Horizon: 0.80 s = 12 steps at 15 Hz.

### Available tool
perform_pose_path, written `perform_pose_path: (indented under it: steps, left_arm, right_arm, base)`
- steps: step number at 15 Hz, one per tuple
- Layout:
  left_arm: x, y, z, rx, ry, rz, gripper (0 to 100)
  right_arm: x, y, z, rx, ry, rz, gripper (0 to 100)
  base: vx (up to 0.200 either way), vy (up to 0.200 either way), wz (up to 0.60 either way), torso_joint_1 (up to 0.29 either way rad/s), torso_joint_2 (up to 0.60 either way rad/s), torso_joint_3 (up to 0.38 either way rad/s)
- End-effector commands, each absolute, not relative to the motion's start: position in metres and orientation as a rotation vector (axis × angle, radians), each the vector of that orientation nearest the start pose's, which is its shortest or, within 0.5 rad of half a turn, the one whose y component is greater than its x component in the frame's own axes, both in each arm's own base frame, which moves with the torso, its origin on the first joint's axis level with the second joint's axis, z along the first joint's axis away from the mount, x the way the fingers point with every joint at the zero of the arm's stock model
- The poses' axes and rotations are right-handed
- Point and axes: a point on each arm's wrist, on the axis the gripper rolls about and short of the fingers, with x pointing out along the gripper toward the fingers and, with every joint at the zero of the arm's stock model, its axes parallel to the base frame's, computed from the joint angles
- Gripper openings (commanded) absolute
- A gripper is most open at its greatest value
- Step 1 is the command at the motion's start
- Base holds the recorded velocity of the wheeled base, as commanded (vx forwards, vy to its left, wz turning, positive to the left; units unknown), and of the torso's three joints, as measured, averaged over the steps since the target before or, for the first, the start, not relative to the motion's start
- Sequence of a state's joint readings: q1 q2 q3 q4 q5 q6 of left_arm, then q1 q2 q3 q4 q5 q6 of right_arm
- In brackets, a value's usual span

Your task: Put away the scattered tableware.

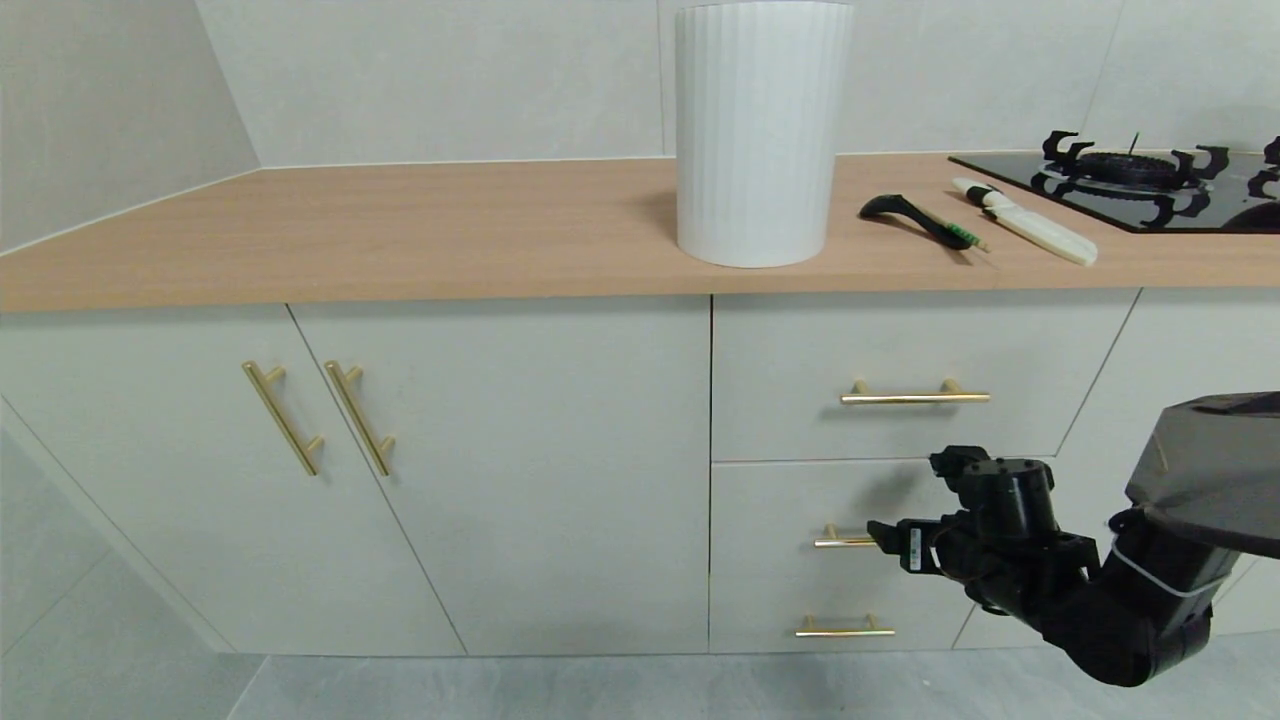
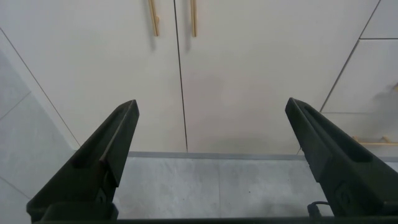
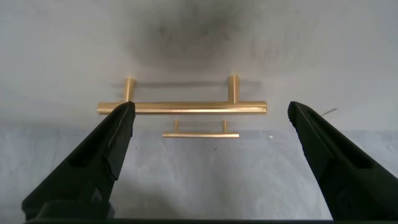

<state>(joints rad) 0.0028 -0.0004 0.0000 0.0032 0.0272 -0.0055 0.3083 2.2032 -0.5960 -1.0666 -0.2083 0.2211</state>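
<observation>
The right hand [image 1: 882, 532], wide open and empty, faces the middle drawer handle [image 3: 182, 107] and should centre on the bar before closing, while the black spoon [image 1: 915, 218] and white knife [image 1: 1025, 222] lie on the surface [image 1: 400, 225] above.

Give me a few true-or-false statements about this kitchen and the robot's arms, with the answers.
1. The right end effector is open in front of the middle drawer handle. True.
2. The white ribbed container lies on its side. False: it stands upright on the countertop.
3. The black utensil and the white knife lie on the countertop. True.
4. The top drawer is pulled open. False: it is shut.
5. The left end effector holds a spoon. False: it is open and empty, facing the cabinet doors.
</observation>
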Motion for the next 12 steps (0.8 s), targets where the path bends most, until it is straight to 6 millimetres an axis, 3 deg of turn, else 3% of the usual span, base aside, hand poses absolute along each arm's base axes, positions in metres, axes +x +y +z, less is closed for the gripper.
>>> perform_pose_path:
  steps: [1, 5, 12]
  left_arm:
    - [-0.023, 0.001, 0.075, -0.006, 0.003, 0.031, 100]
    - [-0.023, 0.001, 0.075, -0.006, 0.003, 0.031, 100]
    - [-0.023, 0.001, 0.075, -0.006, 0.003, 0.031, 100]
  right_arm:
    - [0.322, 0.097, -0.004, 0.067, 0.555, 0.024, 100]
    - [0.327, 0.097, -0.018, 0.076, 0.509, 0.013, 100]
    - [0.338, 0.097, -0.025, 0.085, 0.462, 0.008, 100]
  base:
    - [0.0, 0.0, 0.0, 0.0, 0.0, 0.0]
    - [0.0, 0.0, 0.0, 0.0, 0.0, 0.0]
    - [0.0, 0.0, 0.0, 0.0, 0.0, 0.0]
